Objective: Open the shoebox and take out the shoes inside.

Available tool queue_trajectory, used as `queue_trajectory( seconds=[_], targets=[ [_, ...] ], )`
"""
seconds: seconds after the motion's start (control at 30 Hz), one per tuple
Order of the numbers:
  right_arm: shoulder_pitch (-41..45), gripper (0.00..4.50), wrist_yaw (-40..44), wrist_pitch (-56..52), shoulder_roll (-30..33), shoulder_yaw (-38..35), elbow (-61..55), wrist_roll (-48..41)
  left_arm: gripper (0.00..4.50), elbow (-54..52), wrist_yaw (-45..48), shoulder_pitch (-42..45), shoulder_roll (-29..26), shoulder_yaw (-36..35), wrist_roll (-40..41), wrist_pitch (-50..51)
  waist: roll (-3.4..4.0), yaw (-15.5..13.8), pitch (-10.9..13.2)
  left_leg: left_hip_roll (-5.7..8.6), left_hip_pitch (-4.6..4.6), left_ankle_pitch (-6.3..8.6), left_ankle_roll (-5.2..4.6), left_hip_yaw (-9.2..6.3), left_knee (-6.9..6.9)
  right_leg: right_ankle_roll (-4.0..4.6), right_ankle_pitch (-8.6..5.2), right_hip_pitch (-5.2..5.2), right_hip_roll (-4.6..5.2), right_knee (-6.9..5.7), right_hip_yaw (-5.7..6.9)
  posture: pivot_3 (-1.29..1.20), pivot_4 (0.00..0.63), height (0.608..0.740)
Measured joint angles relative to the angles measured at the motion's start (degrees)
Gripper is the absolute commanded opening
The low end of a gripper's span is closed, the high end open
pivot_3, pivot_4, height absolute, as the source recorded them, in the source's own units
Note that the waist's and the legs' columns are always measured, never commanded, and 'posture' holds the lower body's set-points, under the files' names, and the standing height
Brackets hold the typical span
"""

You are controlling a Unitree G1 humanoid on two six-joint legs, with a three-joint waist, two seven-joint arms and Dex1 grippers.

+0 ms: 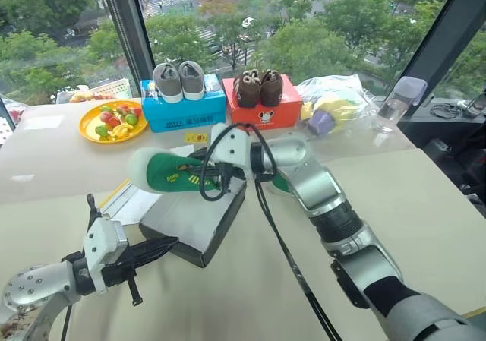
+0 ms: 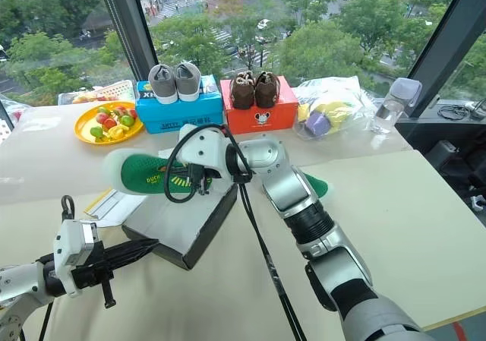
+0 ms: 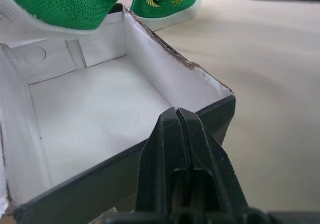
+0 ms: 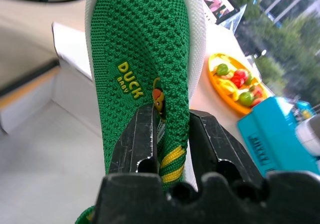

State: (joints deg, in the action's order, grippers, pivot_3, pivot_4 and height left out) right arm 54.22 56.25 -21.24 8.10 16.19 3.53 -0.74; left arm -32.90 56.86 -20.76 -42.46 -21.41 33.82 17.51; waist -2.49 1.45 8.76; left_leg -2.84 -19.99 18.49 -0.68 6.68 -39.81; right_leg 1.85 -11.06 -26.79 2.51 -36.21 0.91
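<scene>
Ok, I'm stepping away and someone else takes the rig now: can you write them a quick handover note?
Right pincer: shut on one green shoe, held in the air above the open shoebox.
Left pincer: shut, holding nothing, at the box's near corner.
Other green shoe: lying on the table beyond the box, behind the right arm.
Box inside looks empty.
Done: box opened, both shoes out of it.
Left: set the held shoe down on the table, probably beside its mate, then let go.
</scene>
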Motion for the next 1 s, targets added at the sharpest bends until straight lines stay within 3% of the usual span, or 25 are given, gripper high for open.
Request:
queue_trajectory(
  seconds=[0.23,0.33,0.47,0.57,0.7,1.0],
  targets=[
    [5.8,1.06,-3.4,-21.5,5.2,-13.7,-5.7,-13.9,0.00,0.1,0.1,0.1,0.0,0.2,0.0,0.0,0.01,-0.9,0.0,0.04,-0.26,0.00,0.00,-0.06,-0.01,-0.01,0.01,-0.17,0.02,0.05,0.10,0.00,0.150,0.731],
    [7.3,1.06,-2.9,-32.8,12.4,-18.8,-8.2,-20.6,0.00,0.2,0.1,0.3,0.0,0.4,-0.1,0.0,0.00,-0.9,0.0,0.05,-0.31,0.00,0.00,-0.02,0.00,-0.03,0.02,-0.20,0.03,0.13,0.07,0.00,0.150,0.731],
    [7.0,1.06,1.9,-44.2,25.8,-20.1,-10.6,-27.3,0.00,0.8,0.2,0.6,0.0,0.8,-0.1,0.0,0.02,-0.8,0.0,0.07,-0.33,0.23,-0.40,-0.01,0.04,-0.07,0.01,-0.20,0.03,0.27,0.03,0.00,0.150,0.731],
    [3.5,1.06,5.5,-46.6,34.7,-18.5,-11.5,-29.3,0.00,1.3,0.4,1.1,-0.1,1.4,-0.2,-0.1,0.01,-0.6,0.0,0.07,-0.30,0.26,-0.46,0.02,0.04,-0.11,0.00,-0.19,0.02,0.27,-0.04,0.00,0.150,0.731],
    [-4.6,1.06,11.3,-44.5,43.5,-11.0,-12.1,-29.0,0.00,1.5,0.5,1.4,0.0,1.9,-0.2,-0.1,0.01,-0.3,0.0,0.08,-0.25,0.26,-0.47,0.04,0.01,-0.16,0.02,-0.17,-0.03,0.22,-0.17,0.00,0.150,0.731],
    [-11.6,1.06,16.0,-26.4,46.7,5.7,-3.7,-15.9,0.00,1.7,0.9,1.7,0.0,2.6,-0.2,-0.1,0.02,-0.6,0.0,0.12,-0.25,0.19,-0.44,0.04,-0.22,-0.24,0.06,-0.13,-0.02,0.12,-0.21,0.00,0.150,0.731]
  ],
)
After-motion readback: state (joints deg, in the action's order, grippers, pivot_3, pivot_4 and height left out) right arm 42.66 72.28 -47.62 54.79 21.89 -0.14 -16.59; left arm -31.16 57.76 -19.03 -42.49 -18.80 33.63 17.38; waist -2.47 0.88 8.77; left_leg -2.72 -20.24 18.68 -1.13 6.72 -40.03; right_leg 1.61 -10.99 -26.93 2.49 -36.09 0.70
